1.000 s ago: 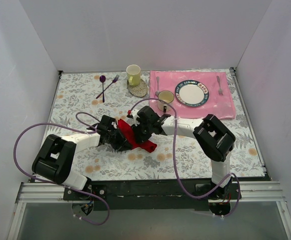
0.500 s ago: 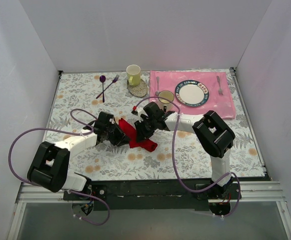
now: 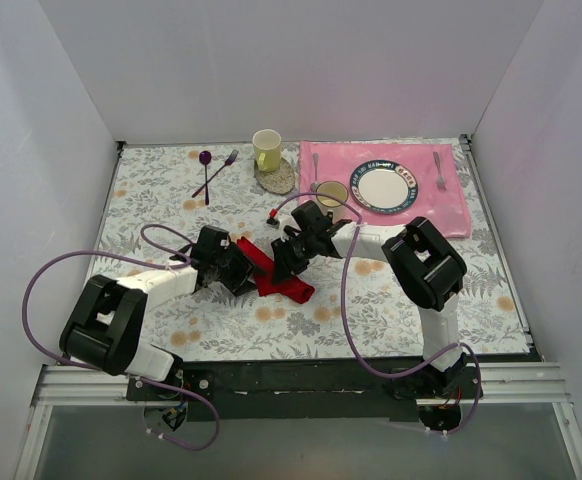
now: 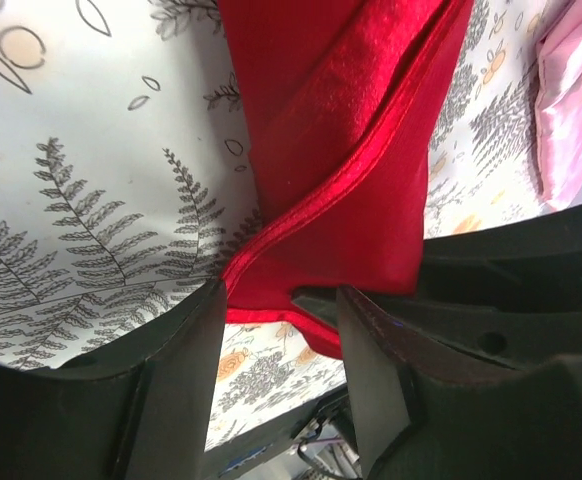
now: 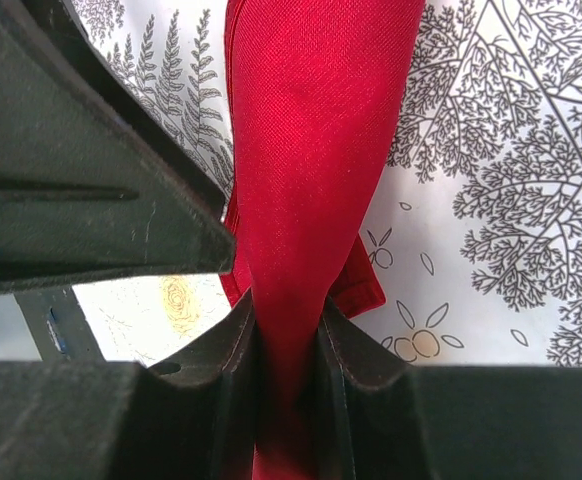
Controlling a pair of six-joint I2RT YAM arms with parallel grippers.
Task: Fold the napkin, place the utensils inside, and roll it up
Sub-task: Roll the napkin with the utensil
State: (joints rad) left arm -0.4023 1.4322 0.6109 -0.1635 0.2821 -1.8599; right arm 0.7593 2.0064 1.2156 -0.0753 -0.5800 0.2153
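Edges: white walls [image 3: 71,100] shut in the table [image 3: 151,190] on the left, back and right.
Around: a cup [image 3: 331,194] stands near, behind the right claw; a plate [image 3: 382,187] sits on the pink mat [image 3: 451,205] farther right.
Napkin [image 3: 271,272]: mid-table between both claws, a narrow roll, long axis running back-left to front-right.
Left claw [image 4: 279,305]: fingers apart, cloth loose between them.
Right claw [image 5: 286,315]: pinched tight on the napkin.

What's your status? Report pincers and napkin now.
Left pincer open at napkin edge. Right pincer shut on it. Napkin folded narrow. Nothing blocking.
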